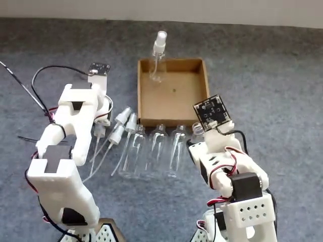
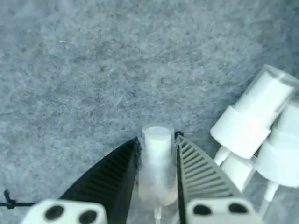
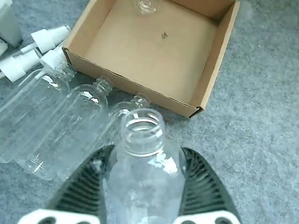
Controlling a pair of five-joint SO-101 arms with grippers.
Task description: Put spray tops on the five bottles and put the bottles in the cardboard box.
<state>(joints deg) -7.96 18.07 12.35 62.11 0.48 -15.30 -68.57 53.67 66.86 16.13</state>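
Observation:
My left gripper [image 2: 157, 140] is shut on a white spray top [image 2: 156, 163], held just above the grey carpet. In the high view this left gripper [image 1: 101, 132] hangs beside three loose spray tops [image 1: 123, 121]. My right gripper [image 3: 147, 150] is shut on a clear open-necked bottle [image 3: 142, 168], and the right gripper [image 1: 198, 138] sits by the box's near right corner. Three uncapped bottles [image 1: 155, 150] lie side by side in front of the cardboard box [image 1: 171, 61]. One bottle with a spray top [image 1: 158, 58] stands in the box's far left corner.
The loose spray tops [image 2: 254, 116] lie close to my left gripper, their thin tubes trailing toward the lying bottles [image 3: 70, 126]. Most of the box floor [image 3: 149, 46] is bare. Cables run at the left edge of the carpet [image 1: 282, 101].

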